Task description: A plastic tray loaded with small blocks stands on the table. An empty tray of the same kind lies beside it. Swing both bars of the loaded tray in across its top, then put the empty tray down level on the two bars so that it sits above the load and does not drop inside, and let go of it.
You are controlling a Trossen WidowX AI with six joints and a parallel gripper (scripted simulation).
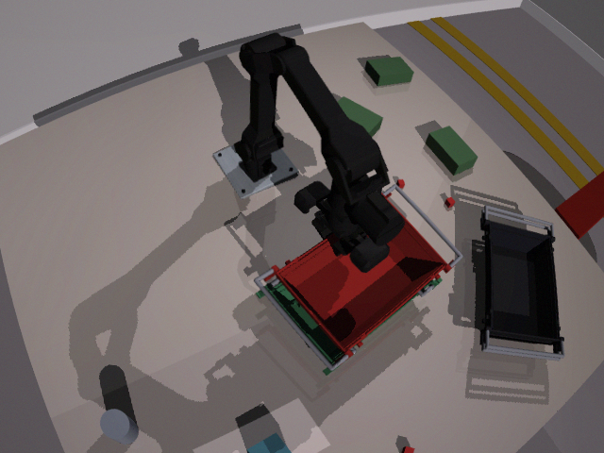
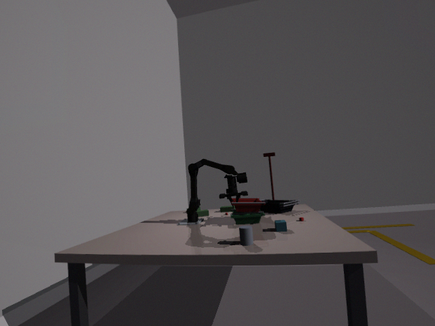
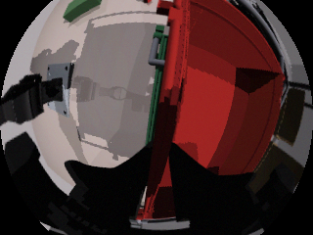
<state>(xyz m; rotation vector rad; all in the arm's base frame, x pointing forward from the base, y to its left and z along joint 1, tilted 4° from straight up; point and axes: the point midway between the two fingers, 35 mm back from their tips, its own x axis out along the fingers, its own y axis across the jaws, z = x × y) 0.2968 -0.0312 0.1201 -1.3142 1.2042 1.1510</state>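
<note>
The red empty tray is over the green tray and looks about level, a little offset so one end of the green tray shows. Its own wire bars stand out over its ends. My gripper is shut on its long wall on the arm's side. The green tray stands on the table. A grey bar piece shows at its side; most of its bars and its load are hidden under the red tray. I cannot tell whether the trays touch.
A black tray with grey bars stands to the right. Green blocks lie behind. Small red cubes, a grey cylinder and a teal cube are on the table.
</note>
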